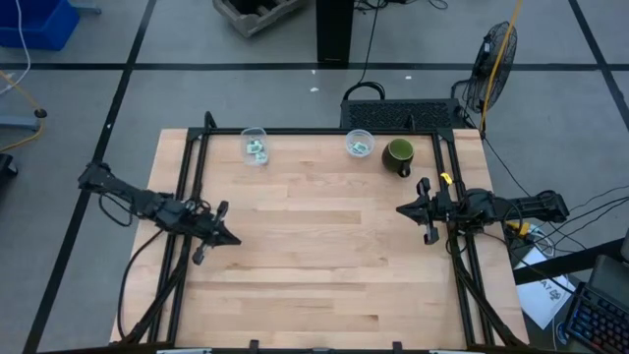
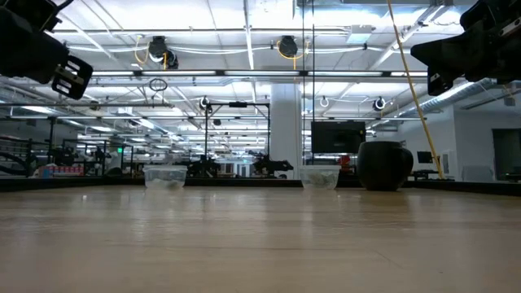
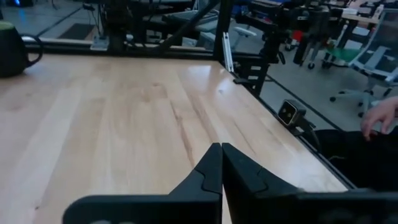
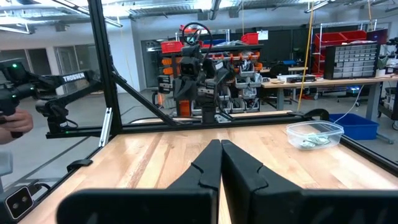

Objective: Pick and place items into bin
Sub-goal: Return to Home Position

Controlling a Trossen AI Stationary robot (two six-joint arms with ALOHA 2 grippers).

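1. Two dark arms here, one at each side of the light wooden table, and both are held up off the surface. From table height they sit in the top corners of the scene.
2. The left gripper hangs over the left part of the table, just inside the black side rail. Its two fingers are pressed tip to tip with nothing between them.
3. The right gripper sits at the right side, pointing in towards the middle. Its two fingers are also closed flat against each other and carry nothing.
4. Two small clear plastic bins stand along the far edge, well apart: the left bin and the right bin.
5. The pale green and white flat packets lie in a small heap inside the left bin, and a second little heap lies inside the right bin. They overlap and are tiny from here, so I can't give you a count for either heap.
6. One dark green mug stands upright just beside the right bin, on the side nearer the right arm.
7. One person's hand shows beyond the table edge, out in the room, well clear of both grippers.
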